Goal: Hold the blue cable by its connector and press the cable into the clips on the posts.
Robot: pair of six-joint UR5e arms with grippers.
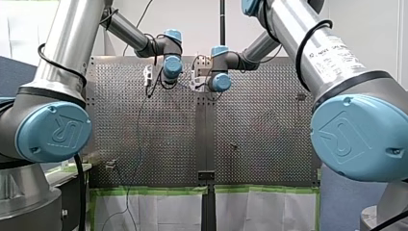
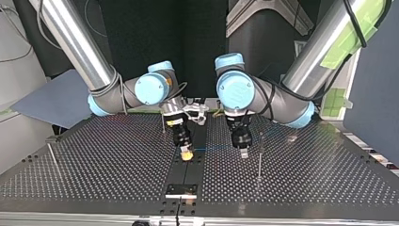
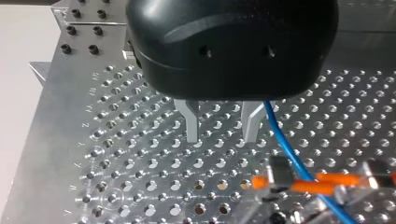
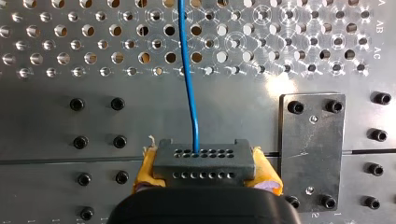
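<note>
The holding half of the task looks settled, and the pressing half is not yet begun. The right jaws are closed on the connector, a dark block with rows of small holes, clamped between their yellow pads. The blue cable leaves the holed face of the block and runs straight ahead over the perforated surface. In the top view it shows as a thin line stretched between the two arms, low over the middle of the surface. The left jaws stand open, their metal fingers apart with nothing between them. In the left wrist view the cable passes just beside one finger, outside the gap, on its way to the connector. A thin post stands just beside the left jaws in the top view, and a second post stands well apart at that view's left. The clip on either is too small to make out, and I see no cable seated in one. The next move, as I judge it, calls for a firm clamp on the connector so the cable is taut, the free run lined up over the nearer post, and a square push down. The left jaws would have to shift sideways to take the cable.
</note>
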